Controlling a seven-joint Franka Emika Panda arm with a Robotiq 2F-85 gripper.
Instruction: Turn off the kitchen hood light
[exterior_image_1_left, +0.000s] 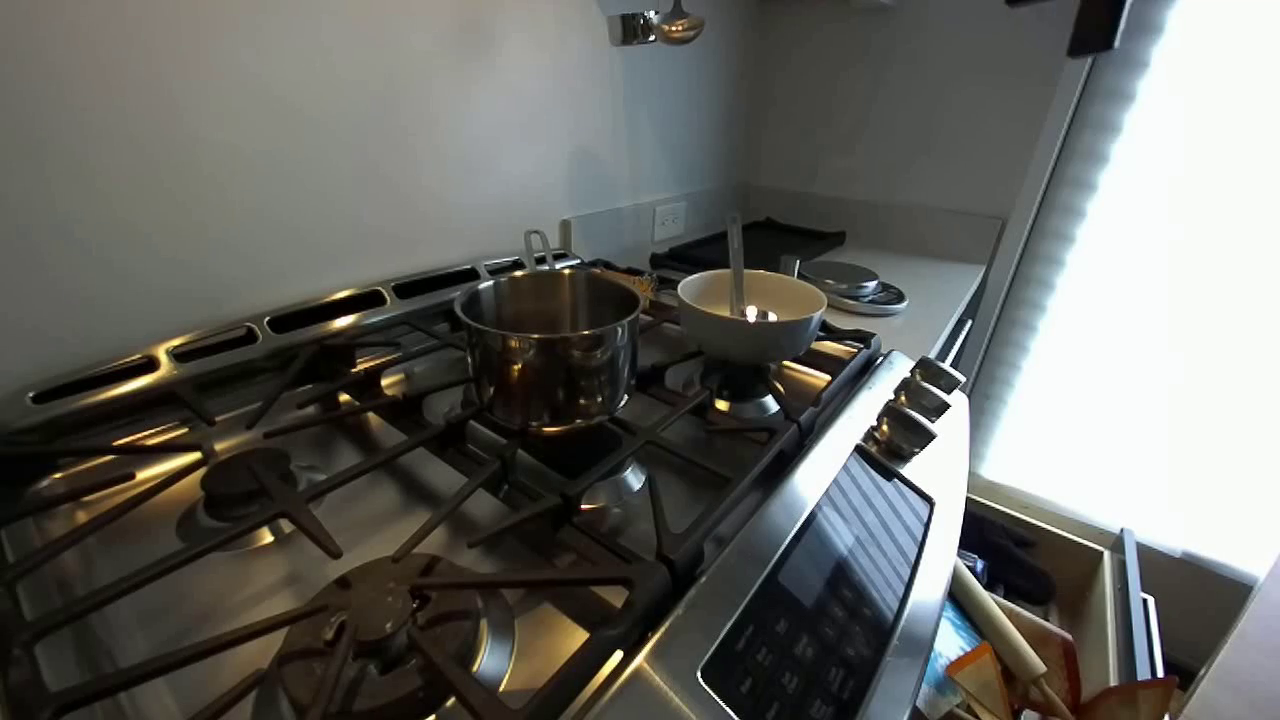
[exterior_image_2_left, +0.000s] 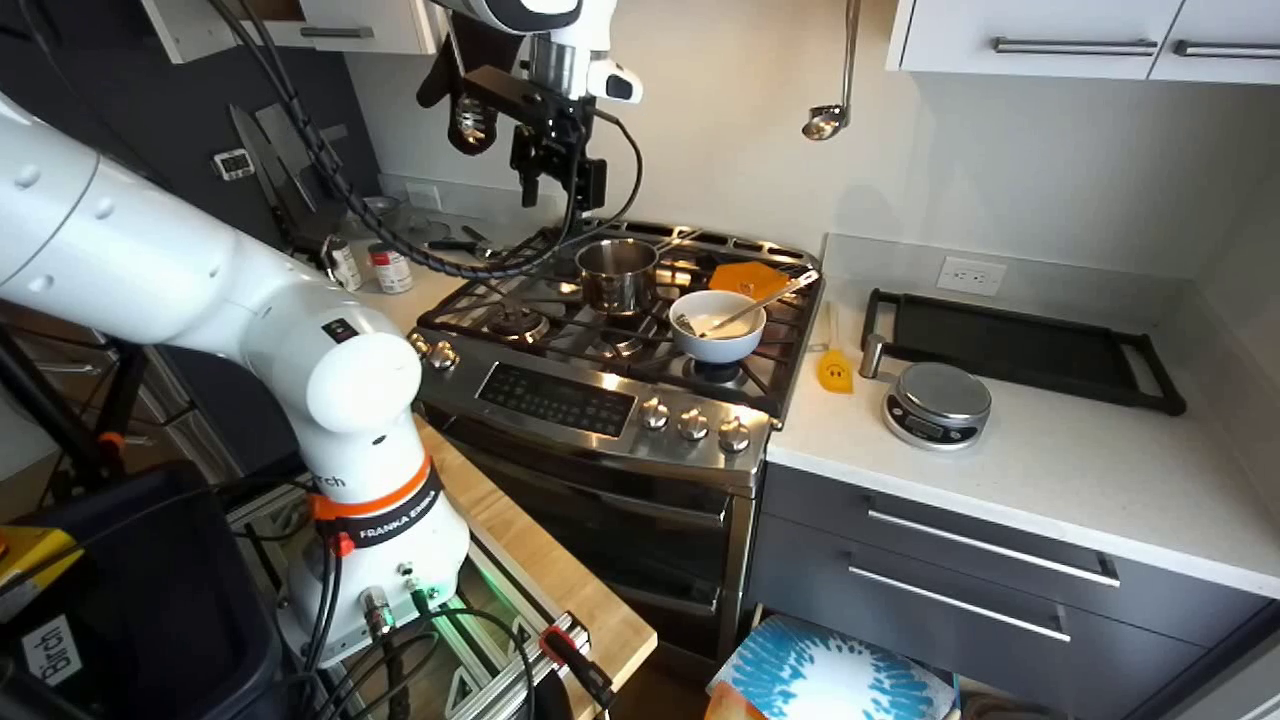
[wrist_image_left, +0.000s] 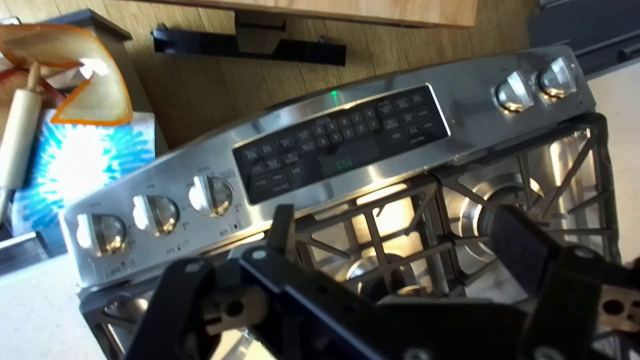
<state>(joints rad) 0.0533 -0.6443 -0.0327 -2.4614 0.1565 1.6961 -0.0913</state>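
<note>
The kitchen hood and its light switch are out of view in all views. Warm light falls on the wall and shines off the steel of the stove (exterior_image_2_left: 560, 440), which also shows in the wrist view (wrist_image_left: 480, 100). My gripper (exterior_image_2_left: 560, 182) hangs high above the left back part of the stove in an exterior view, pointing down. In the wrist view the gripper (wrist_image_left: 400, 232) has its two dark fingers wide apart with nothing between them. The stove's burners and grates show below and beyond the fingers.
A steel pot (exterior_image_1_left: 555, 350) and a white bowl (exterior_image_1_left: 750, 325) with a ladle stand on the grates. A hanging ladle (exterior_image_2_left: 826, 120) and upper cabinets (exterior_image_2_left: 1080, 30) flank the arm. A drawer (exterior_image_1_left: 1090, 600) stands open beside the stove.
</note>
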